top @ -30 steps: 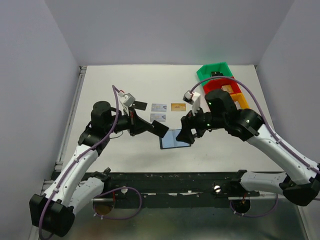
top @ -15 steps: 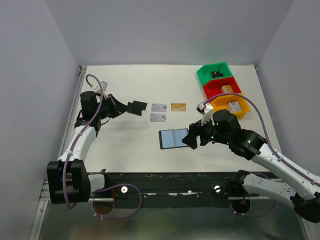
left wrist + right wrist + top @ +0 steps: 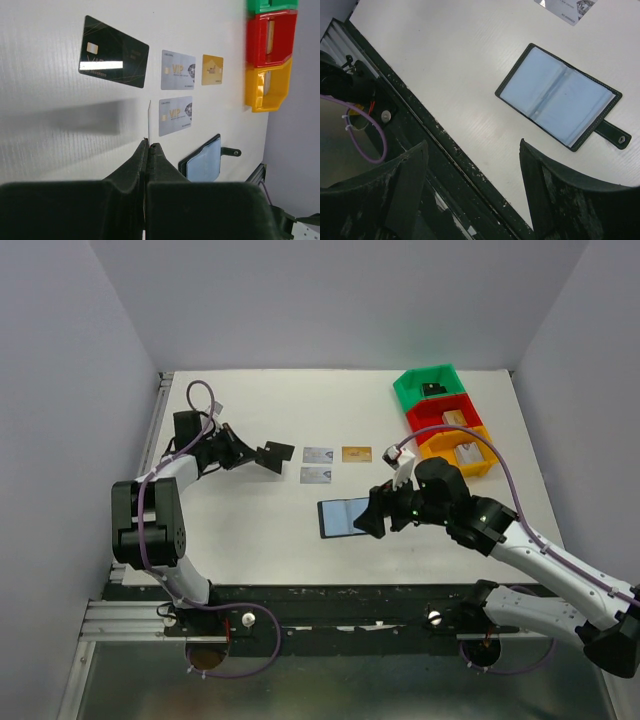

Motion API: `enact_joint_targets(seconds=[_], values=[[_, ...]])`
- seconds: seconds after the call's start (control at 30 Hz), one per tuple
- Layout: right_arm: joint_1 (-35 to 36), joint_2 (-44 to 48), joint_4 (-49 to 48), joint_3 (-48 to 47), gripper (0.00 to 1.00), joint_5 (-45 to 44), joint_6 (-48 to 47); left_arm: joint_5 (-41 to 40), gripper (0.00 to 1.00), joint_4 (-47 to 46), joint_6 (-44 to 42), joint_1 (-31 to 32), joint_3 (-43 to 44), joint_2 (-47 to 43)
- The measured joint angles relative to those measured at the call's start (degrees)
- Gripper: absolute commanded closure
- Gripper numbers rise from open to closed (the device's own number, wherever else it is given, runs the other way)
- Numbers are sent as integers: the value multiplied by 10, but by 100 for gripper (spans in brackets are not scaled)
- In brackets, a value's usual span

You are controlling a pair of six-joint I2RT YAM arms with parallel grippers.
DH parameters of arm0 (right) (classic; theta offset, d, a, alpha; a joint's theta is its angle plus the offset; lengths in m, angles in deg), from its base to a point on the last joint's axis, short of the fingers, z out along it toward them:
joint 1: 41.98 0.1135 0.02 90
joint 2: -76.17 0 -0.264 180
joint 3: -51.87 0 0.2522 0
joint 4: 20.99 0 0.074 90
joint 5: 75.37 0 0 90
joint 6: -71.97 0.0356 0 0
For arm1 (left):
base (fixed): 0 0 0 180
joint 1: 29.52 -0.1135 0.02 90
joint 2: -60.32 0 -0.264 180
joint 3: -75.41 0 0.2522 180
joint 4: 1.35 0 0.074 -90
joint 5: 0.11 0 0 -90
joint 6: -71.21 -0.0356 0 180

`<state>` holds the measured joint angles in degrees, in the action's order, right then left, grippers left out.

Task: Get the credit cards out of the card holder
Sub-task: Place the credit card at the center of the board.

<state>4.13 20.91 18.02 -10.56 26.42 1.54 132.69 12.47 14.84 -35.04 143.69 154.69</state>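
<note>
White tabletop (image 3: 250, 530) bears a thin black card (image 3: 114, 51), two silver-grey cards (image 3: 177, 70) and a gold-orange card (image 3: 212, 69). Left end effector (image 3: 148, 147) clamps the fifth card (image 3: 149, 117) edge-on; right end effector (image 3: 472, 150) hangs spread over the open, seemingly empty black bifold card holder (image 3: 559, 97).

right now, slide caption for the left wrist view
Left hand pinches one card edge-on; black card, two silver cards, gold card and open card holder lie beyond.
</note>
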Motion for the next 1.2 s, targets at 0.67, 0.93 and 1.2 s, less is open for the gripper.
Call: enact_joint_targets(seconds=[0.67,0.93,1.2], values=[[0,-11,-13,0,20,17,-1,-24,92,-25,-4,14,-13,56],[0,-14,-13,0,20,19,-1,-37,79,-31,-6,22,-22,63],[0,-13,-12,0,20,18,-1,-59,54,-11,-20,25,-19,64]])
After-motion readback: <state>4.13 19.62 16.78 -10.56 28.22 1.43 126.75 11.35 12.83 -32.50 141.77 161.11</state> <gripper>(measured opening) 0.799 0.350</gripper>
